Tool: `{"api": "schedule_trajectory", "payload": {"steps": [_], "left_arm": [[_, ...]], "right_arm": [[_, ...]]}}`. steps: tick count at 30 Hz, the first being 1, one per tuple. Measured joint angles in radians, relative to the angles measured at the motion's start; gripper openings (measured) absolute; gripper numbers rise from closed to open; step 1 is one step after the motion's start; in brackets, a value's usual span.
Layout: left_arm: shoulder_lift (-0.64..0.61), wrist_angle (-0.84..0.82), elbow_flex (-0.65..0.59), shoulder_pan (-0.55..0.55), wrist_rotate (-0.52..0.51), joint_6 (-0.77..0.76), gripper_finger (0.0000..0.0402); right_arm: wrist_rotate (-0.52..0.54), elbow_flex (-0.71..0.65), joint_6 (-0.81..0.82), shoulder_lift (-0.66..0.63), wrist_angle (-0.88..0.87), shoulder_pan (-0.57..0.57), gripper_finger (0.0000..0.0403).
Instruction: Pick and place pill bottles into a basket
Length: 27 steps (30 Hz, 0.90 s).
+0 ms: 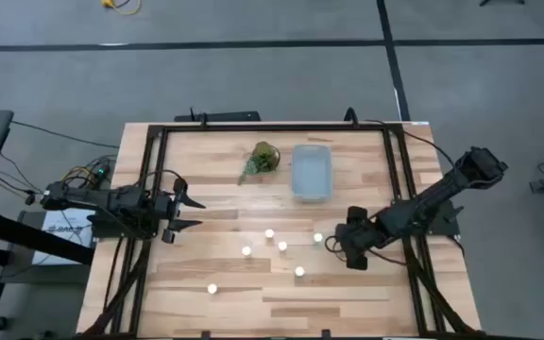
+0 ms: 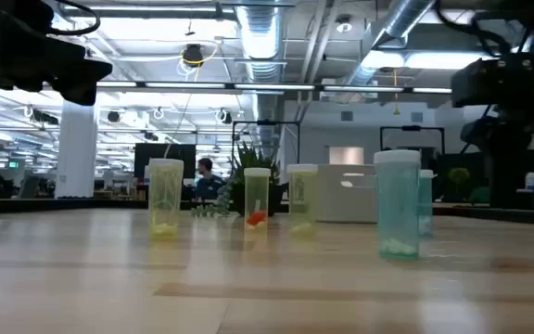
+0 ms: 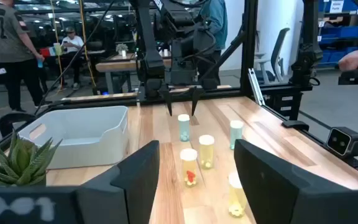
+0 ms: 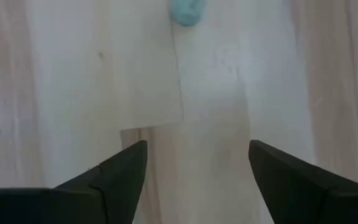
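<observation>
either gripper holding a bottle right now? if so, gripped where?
Neither. The left gripper is open and empty at the table's left side. The right gripper is open above bare wood beside a pill bottle, nothing between its fingers.

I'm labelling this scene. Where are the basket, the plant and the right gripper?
basket [image 1: 311, 172]: high view, on its pale floor.
plant [image 1: 262, 159]: high view, on its green leaves.
right gripper [image 1: 331, 246]: high view, midway between its open fingertips.

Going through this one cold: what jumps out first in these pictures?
White-capped pill bottles stand loosely scattered on the wooden table's near half. Behind them at the far edge sits the pale basket, nothing visibly in it, beside a green plant sprig. The right tool hovers open by the rightmost bottle; the left tool waits open at the left edge.
</observation>
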Motion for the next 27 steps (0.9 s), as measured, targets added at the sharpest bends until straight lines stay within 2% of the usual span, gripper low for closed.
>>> {"api": "schedule_trajectory", "payload": {"steps": [6, 15, 27], "left_arm": [[0.0, 0.0, 0.0, 0.0, 0.0, -0.007, 0.0199], [0.0, 0.0, 0.0, 0.0, 0.0, 0.0, 0.0199], [0.0, 0.0, 0.0, 0.0, 0.0, -0.008, 0.0199]], "right_arm": [[0.068, -0.023, 0.081, -0.005, 0.013, 0.049, 0.0276], [0.073, -0.023, 0.079, -0.005, 0.034, 0.05, 0.0276], [0.09, -0.023, -0.064, -0.005, 0.251, -0.024, 0.0276]]}}
